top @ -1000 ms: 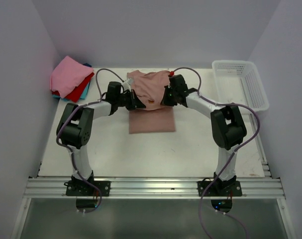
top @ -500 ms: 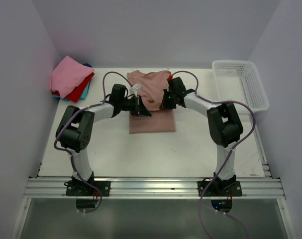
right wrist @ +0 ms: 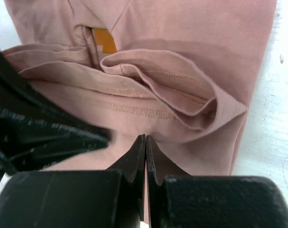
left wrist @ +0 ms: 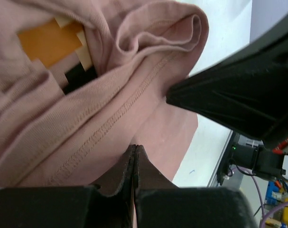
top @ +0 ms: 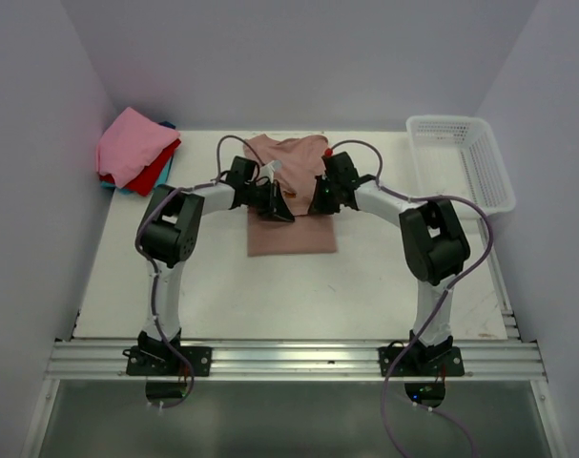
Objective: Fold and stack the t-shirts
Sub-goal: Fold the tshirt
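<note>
The dusty-pink t-shirt (top: 291,234) lies mid-table, its near half flat and its far half bunched into folds (top: 291,162). My left gripper (top: 283,209) is shut on a hemmed fold at the shirt's left side; in the left wrist view its tips (left wrist: 134,147) meet the cloth (left wrist: 87,118) below an orange and black print (left wrist: 49,42). From the right, my right gripper (top: 318,204) is shut on the same shirt, its tips (right wrist: 144,137) under a gathered sleeve fold (right wrist: 181,90). The other t-shirts, pink over red and blue, sit folded in a stack (top: 134,150) at the far left.
A white lattice basket (top: 461,162) stands at the far right of the white table (top: 222,286). The two wrists are close together over the shirt, the right one showing as a dark mass (left wrist: 238,90) in the left wrist view. Walls close in on three sides.
My left arm has swung right, carrying its gripper toward the shirt's middle and closer to the right gripper. The right gripper has shifted only slightly. The shirt's far half has stayed about as wide.
</note>
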Available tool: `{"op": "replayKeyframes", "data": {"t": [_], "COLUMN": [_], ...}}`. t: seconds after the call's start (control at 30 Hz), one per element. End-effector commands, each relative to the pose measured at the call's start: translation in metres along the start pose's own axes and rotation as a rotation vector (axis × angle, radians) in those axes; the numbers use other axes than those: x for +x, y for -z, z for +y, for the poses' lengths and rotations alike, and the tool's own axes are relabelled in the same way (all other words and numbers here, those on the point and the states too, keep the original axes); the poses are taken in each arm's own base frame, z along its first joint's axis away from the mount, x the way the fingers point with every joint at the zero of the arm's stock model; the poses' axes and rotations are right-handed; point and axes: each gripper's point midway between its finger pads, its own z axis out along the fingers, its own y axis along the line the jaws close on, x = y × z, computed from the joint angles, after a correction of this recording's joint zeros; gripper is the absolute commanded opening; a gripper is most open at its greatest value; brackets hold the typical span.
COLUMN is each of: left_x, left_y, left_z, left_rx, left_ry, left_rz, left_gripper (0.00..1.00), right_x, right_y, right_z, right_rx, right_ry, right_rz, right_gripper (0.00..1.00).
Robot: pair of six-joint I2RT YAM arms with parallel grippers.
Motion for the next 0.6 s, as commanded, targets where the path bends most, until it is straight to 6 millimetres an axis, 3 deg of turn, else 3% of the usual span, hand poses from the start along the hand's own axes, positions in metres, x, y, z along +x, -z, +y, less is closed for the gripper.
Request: {"op": "replayKeyframes", "data": {"t": [0.0, 0.3, 0.57], "left_x": [-0.025, -0.072, -0.107], "left_y": [-0.001, -0.003, -0.005], "left_z": [-0.001, 0.006, 0.039], "left_rx": [-0.025, -0.083, -0.146], "left_ry": [-0.059, -0.089, -0.055], "left_rz": [-0.032, -0.119, -0.167], "left_gripper": [0.0, 0.0, 0.0], "right_x": [-0.022, -0.012, 0.008], "right_y": [0.027, 0.052, 0.086], "right_z": [0.023, 0.031, 0.019], "right_rx": [-0.071, -0.139, -0.132], "right_ry": [0.026, 0.042, 0.052], "right_rz": [-0.08, -0.112, -0.14], "right_gripper": [0.0, 0.0, 0.0]}}
